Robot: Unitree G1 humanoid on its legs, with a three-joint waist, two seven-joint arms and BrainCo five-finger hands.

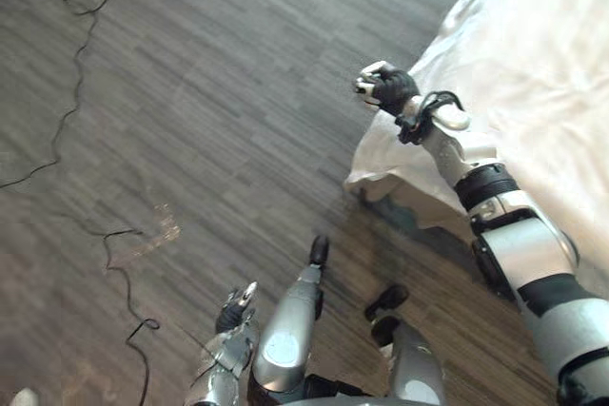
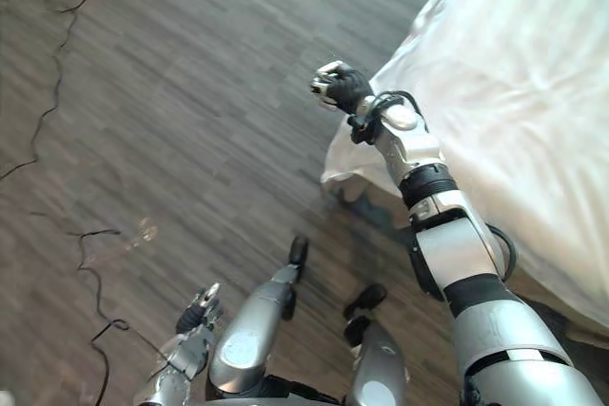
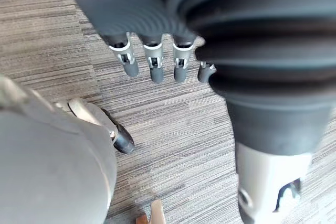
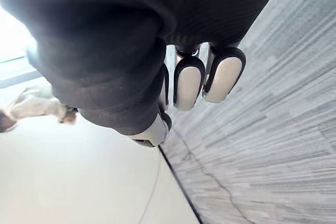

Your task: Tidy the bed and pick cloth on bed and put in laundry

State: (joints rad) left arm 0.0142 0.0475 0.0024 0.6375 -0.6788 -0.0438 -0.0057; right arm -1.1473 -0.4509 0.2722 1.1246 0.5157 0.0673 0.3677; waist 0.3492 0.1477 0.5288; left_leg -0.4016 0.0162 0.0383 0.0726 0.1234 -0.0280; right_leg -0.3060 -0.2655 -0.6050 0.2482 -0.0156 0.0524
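Two hands were in the pictures. Low on the left, the left hand [image 1: 237,311] hung well above the dark grey floor [image 1: 209,92]. It was open and loose, and it held nothing. In the left wrist view its fingers [image 3: 152,65] pointed down in a straight row. Its thumb [image 3: 116,136] stuck out apart from them, and the floor was past them.

The floor was made of long thin strips. It took up the left and the middle. A pale shiny patch [image 1: 160,227] lay on it, past the left hand.

More to the right, the right hand [image 1: 384,88] was up higher, at the end of a long, reaching arm. It was closed like a fist. In the right wrist view its fingers [image 4: 188,83] bent back toward the palm, with nothing between them. This hand was just beside the corner of the bed [image 1: 552,140]. It did not touch the bed.

On the far right was the bed. A white sheet [image 1: 514,26] covered it, with soft wrinkles. The sheet's corner [image 1: 381,173] hung down off the bed toward the floor, just below the right hand.
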